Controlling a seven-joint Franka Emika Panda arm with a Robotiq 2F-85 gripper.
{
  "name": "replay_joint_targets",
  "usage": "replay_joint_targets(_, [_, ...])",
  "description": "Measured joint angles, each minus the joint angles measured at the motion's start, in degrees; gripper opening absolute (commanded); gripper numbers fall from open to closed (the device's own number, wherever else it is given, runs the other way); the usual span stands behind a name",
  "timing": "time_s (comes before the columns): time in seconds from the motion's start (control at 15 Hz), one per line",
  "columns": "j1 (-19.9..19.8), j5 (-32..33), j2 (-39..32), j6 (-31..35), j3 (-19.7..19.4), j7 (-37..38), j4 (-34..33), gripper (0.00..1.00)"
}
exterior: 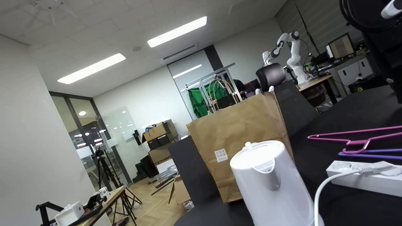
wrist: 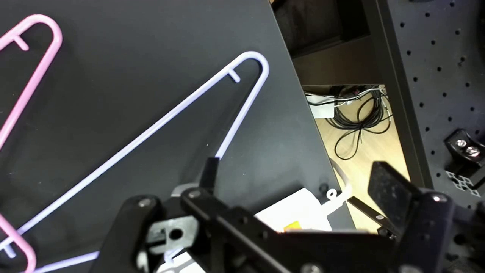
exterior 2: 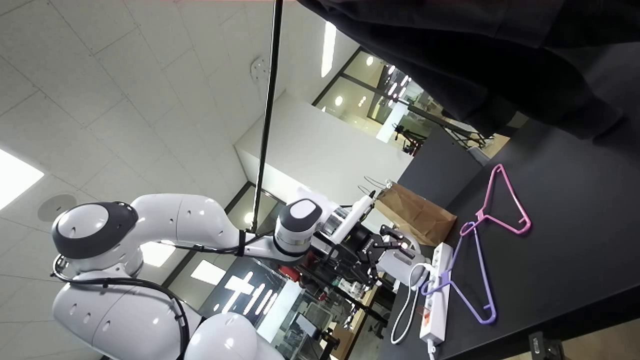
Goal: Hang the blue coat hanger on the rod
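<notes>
On table [wrist: 113,83], thin blue-violet hanger [wrist: 151,129]

No word can be read for certain. In an exterior view, the brown paper bag [exterior: 241,125] carries a square white label [exterior: 221,155] with rows of small round marks above a line of letters too tiny to spell. Far behind, to the left, an upper cardboard box [exterior: 156,132] has light lettering and a lower box [exterior: 160,153] dark lettering, both blurred. In an exterior view, pale lettering on the gripper [exterior 2: 394,267] and a pale mark on a small black device [exterior 2: 547,347] at right are too small to read.
</notes>
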State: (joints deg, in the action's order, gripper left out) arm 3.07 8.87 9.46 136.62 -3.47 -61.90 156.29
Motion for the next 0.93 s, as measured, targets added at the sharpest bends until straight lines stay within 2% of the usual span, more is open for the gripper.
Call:
replay_joint_targets(0.27, [-0.6, -1.7, -0.9, 9.9, 0.0, 5.6, 1.9, 1.0])
replay_joint_targets(0.47, [-0.6, -7.1, -4.0, 18.7, 0.0, 8.7, 3.0, 1.0])
replay_joint_targets(0.73, [-0.4, -14.4, -10.6, 30.0, 1.0, 8.8, 3.0, 1.0])
replay_joint_targets(0.93, [-0.5, -19.7, -14.6, 36.2, 3.9, 7.0, 3.0, 1.0])
